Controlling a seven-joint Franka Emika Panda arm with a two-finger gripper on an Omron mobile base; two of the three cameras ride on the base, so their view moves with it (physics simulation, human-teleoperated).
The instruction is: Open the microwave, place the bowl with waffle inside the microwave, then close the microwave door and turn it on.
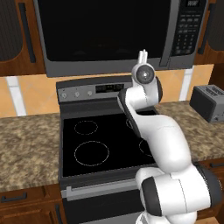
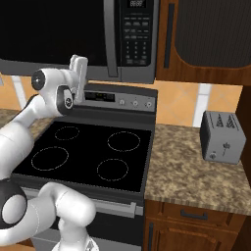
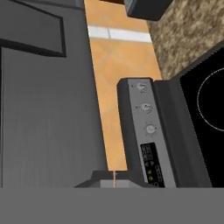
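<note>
Even, flat rendered light; soft, slightly blurry.

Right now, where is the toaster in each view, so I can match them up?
Left base view: toaster at the right edge, mid-height.
Right base view: toaster at right, mid-height.
Hand view: toaster cut off by the top edge, right of centre.
Shared landmark: the stove's knob panel.
</note>
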